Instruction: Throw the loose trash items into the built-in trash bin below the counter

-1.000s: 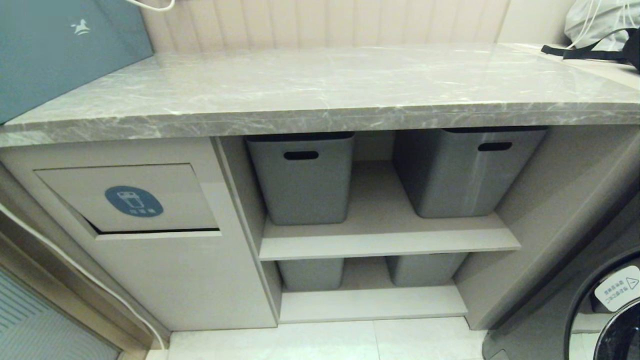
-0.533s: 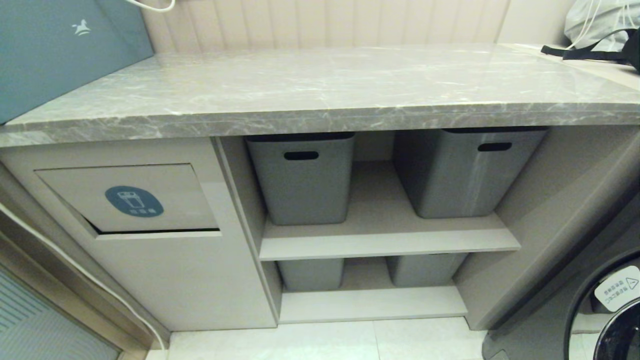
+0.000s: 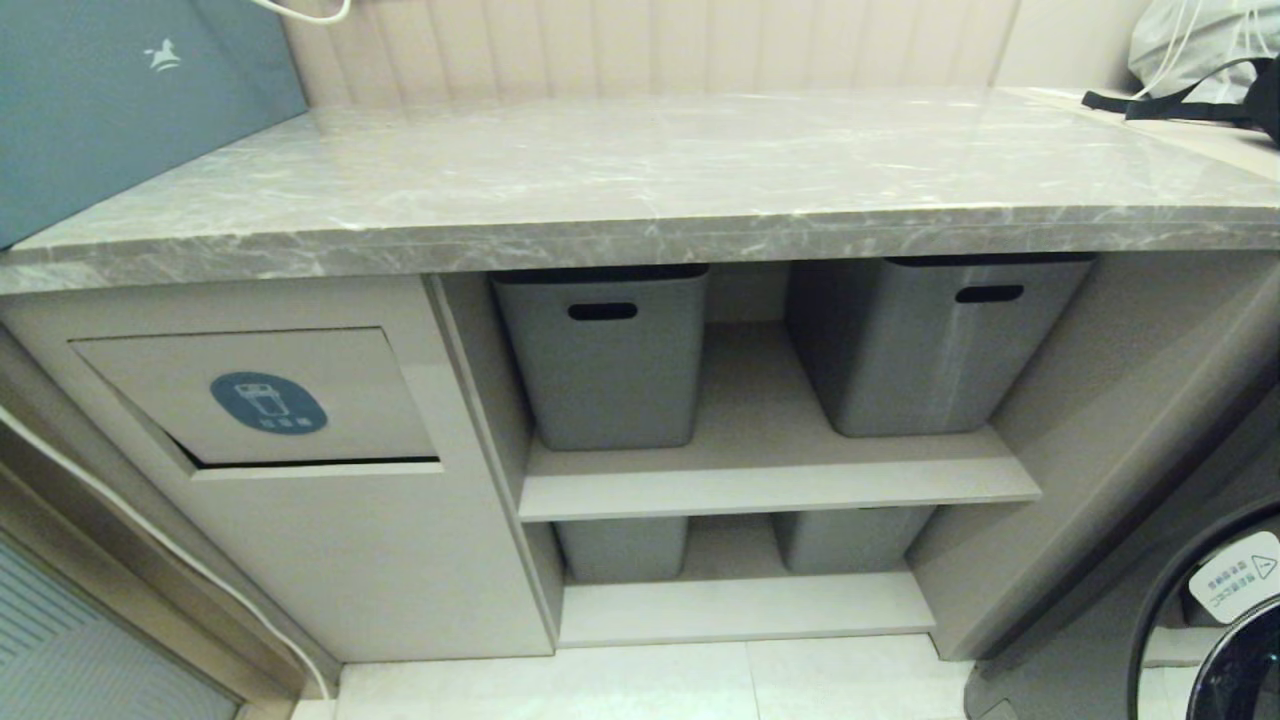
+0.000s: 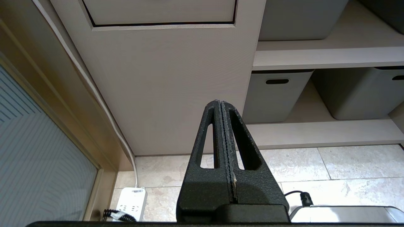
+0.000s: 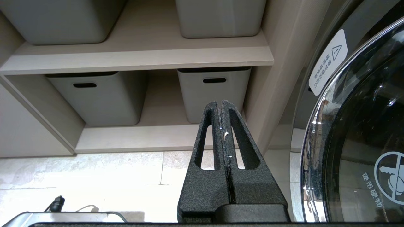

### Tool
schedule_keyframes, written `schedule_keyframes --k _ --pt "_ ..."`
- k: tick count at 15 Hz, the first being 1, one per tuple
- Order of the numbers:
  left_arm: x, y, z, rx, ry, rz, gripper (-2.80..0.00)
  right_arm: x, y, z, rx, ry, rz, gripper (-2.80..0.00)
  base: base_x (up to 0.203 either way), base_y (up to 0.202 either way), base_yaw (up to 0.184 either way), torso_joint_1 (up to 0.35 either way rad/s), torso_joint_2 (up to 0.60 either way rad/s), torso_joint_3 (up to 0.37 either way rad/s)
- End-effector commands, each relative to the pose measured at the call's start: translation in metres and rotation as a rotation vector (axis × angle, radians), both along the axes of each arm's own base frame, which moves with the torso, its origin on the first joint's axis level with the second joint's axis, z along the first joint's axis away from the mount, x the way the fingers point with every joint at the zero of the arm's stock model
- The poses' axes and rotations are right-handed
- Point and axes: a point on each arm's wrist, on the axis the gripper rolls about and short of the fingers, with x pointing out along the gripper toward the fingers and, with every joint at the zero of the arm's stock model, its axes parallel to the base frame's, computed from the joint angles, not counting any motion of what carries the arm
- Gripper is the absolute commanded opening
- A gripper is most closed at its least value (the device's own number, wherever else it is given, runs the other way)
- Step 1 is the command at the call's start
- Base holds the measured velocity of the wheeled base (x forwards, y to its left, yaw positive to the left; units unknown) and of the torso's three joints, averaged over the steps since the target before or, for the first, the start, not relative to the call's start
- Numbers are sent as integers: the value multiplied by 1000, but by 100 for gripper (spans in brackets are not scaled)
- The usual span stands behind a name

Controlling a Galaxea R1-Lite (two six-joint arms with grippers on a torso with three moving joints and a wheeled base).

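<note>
No trash is seen on the counter [image 3: 640, 160], so the task is judged finished. Both the left gripper [image 4: 221, 104] and right gripper [image 5: 221, 104] are held low, pressed together and empty. The bin flap [image 3: 260, 395] is left slightly ajar; nothing further seems needed

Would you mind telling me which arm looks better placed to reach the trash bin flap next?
Left, probably. The left gripper, shut, hangs low before the cabinet just below the built-in trash bin. The right gripper, also shut, faces the grey tubs by the washing machine.
</note>
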Motion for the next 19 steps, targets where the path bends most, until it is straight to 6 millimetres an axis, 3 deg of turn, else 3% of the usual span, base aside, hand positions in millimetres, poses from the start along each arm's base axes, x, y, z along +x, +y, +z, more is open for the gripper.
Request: schedule_keyframes --k 1,13,19 --pt "0 0 0 -1 3 0 -280 0 0 0 0 0 0 -280 0 0 0 0 0 0" --pt "0 0 0 -2 3 0 -280 0 0 0 -56 3 11 -280 0 0 0 0 0 0" --pt "0 0 0 -2 3 0 -280 0 0 0 0 2 1 -280 0 0 0 0 0 0"
